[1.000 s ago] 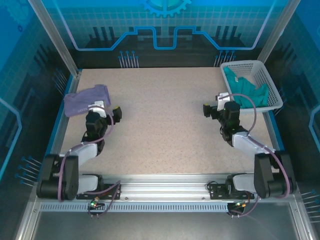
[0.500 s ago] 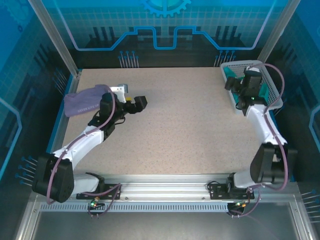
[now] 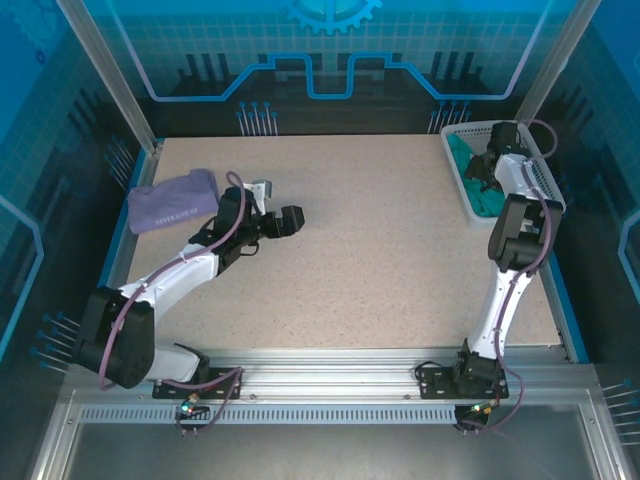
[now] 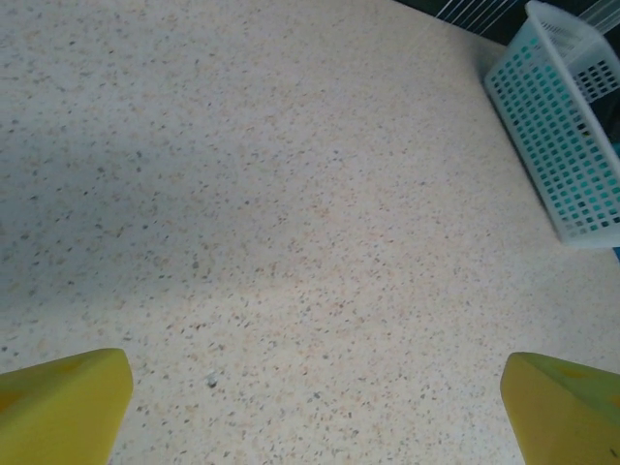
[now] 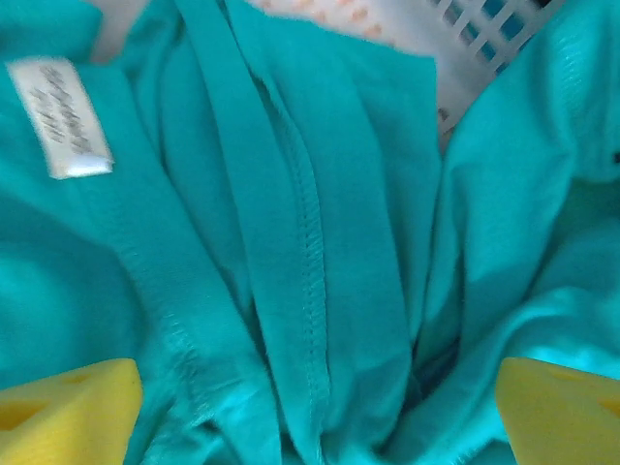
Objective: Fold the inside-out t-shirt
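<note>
We find the t-shirt [image 3: 478, 188] in the basket [image 3: 465, 128] at the tabletop's [image 3: 380, 270] far right corner, the folded garment [image 3: 172, 200] at the far left, the left end effector [image 3: 290, 222] just right of it.

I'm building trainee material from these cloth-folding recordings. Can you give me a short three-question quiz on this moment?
1. True or false: the teal t-shirt lies in the white basket.
2. What is under the left gripper? A) bare table B) lavender garment C) basket
3. Fill in: the right gripper, over the shirt, has its jaws ___.
Key: 1 true; 2 A; 3 open.
</note>
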You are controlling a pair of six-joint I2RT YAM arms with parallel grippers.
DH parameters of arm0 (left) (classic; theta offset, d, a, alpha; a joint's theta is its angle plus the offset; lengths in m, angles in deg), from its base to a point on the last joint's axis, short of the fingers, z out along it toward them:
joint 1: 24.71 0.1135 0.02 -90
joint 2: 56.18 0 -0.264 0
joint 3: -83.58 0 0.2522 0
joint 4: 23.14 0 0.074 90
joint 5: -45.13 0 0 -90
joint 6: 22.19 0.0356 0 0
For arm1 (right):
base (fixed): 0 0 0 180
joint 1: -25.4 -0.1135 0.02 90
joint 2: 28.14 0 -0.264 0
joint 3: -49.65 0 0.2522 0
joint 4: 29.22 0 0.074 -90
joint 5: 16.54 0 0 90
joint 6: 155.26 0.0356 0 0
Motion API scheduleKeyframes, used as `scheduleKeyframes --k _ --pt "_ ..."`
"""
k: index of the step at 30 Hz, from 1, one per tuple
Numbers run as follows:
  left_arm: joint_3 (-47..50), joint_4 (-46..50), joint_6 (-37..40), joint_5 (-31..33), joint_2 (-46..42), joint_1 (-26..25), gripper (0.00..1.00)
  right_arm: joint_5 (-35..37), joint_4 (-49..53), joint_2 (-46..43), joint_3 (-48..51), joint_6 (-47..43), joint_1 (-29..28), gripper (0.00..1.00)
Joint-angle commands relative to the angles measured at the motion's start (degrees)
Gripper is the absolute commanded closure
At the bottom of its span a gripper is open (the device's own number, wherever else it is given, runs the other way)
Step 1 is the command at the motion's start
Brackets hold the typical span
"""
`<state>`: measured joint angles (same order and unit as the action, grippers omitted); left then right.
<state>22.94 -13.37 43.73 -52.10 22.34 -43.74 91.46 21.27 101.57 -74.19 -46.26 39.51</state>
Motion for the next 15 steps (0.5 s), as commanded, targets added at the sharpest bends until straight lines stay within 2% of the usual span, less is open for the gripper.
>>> scheduleKeyframes --k 1,3,6,8,12,13,15 --pt "-1.0 3.0 0.2 2.5 -0.5 -0.6 0.01 -0.2 9.0 5.9 -7.2 -2.4 1.5 0.07" --pt "-0.9 3.9 0.4 3.1 -0.5 -0.6 0.01 -2.9 13.4 10.2 -13.6 -2.8 1.9 0.1" --pt "-1.2 5.0 0.5 3.7 -0.7 -0.6 0.01 -6.4 15.8 13.4 -18.4 -2.8 2.6 0.21" --pt "-0.9 5.2 0.7 4.0 -0.7 -0.6 0.01 -9.9 17.6 15.7 -21.7 -2.7 3.1 0.36" --pt "-0.6 6.9 0.9 5.2 -1.0 -0.6 0.01 -17.3 17.5 16.3 -23.2 -2.3 4.1 0.79" --pt "-0.5 7.8 0.9 5.9 -1.2 -0.6 0.01 -18.5 16.7 14.9 -22.7 -2.3 4.2 0.86" --pt "-0.2 9.1 1.1 7.4 -2.1 -0.5 0.01 -19.6 13.7 10.4 -20.3 -1.9 4.1 0.94"
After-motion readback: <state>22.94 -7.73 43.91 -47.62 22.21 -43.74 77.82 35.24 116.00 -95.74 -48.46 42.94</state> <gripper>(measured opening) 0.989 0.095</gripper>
